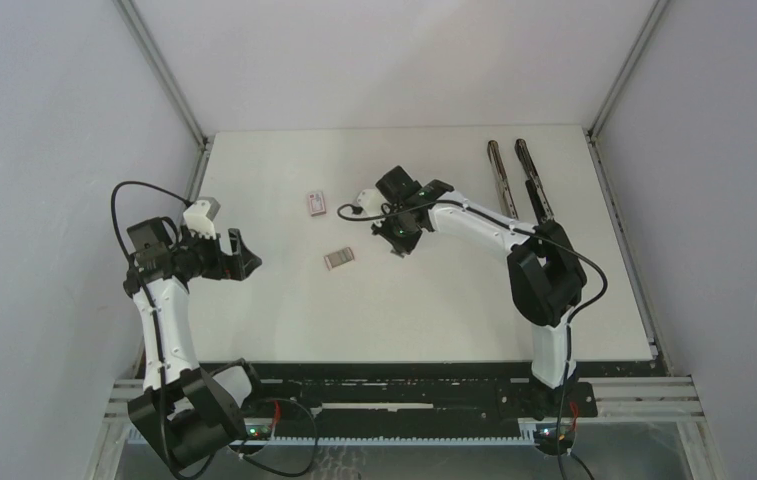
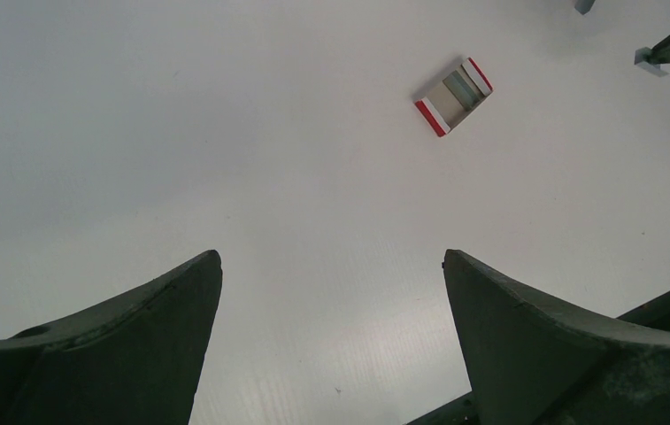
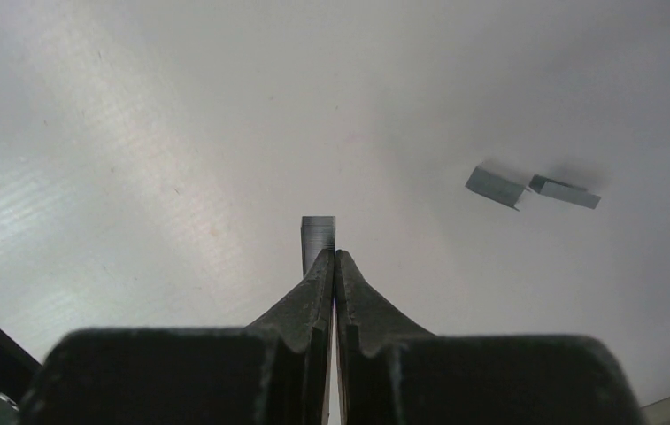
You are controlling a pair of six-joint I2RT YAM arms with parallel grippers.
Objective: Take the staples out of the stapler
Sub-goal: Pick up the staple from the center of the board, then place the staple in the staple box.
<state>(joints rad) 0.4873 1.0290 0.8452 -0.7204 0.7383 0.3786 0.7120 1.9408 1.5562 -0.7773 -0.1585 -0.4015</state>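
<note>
Pressing together, right jaws touch the staples [image 3: 318, 233]; left jaws gape wide.

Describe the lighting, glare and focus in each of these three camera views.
Top view: soft, even light, white table bright, shadows faint. Left wrist view: box fairly sharp, the dark left gripper close and slightly soft. Right wrist view: glare streak on the table at left, loose staples throwing blurry shadows, the right gripper out of focus at its base.

No legible text or labels anywhere
</note>
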